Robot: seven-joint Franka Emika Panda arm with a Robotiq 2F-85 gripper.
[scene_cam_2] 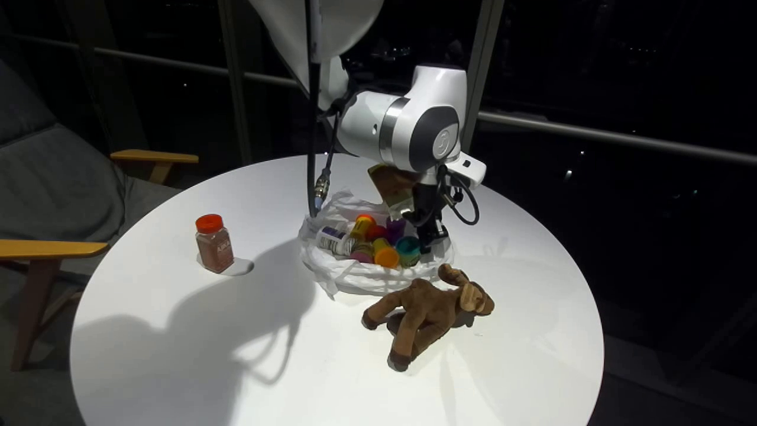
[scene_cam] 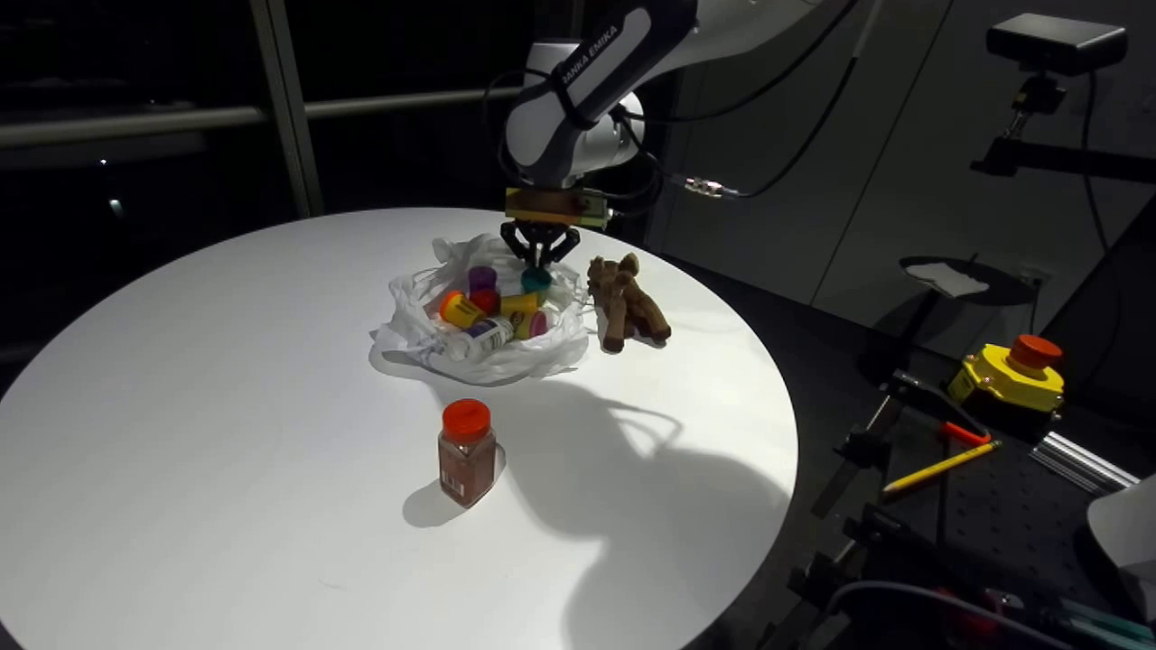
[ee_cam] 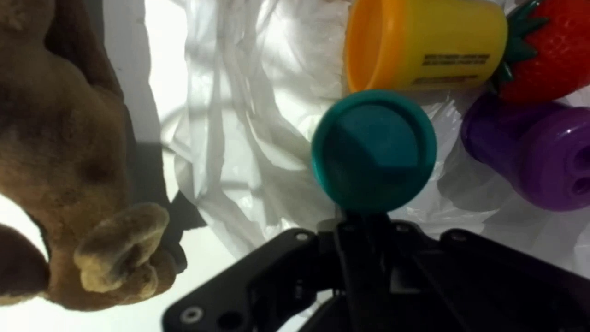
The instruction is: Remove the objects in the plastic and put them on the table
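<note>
The plastic, a crumpled white bag (scene_cam: 411, 307), lies spread on the round white table (scene_cam: 226, 433). In it sit a teal tub (ee_cam: 373, 152), a yellow-orange cup (ee_cam: 442, 50), a purple cup (ee_cam: 534, 152), a red strawberry (ee_cam: 548, 55), a white bottle (scene_cam_2: 332, 239) and a few more tubs. My gripper (ee_cam: 366, 220) points down into the bag, its fingers drawn together against the teal tub's rim, which covers the tips; anything thin between them is hidden. On the bare table are the red-capped brown bottle (scene_cam: 466, 460) and the brown plush animal (scene_cam_2: 432, 310), lying close beside the bag.
A cable (scene_cam_2: 313, 130) hangs from the arm in front of the bag in an exterior view. A chair with wooden armrests (scene_cam_2: 53, 248) stands by the table's edge. Off the table is a side bench with a yellow stop button box (scene_cam: 1007, 375) and a pencil (scene_cam: 939, 468).
</note>
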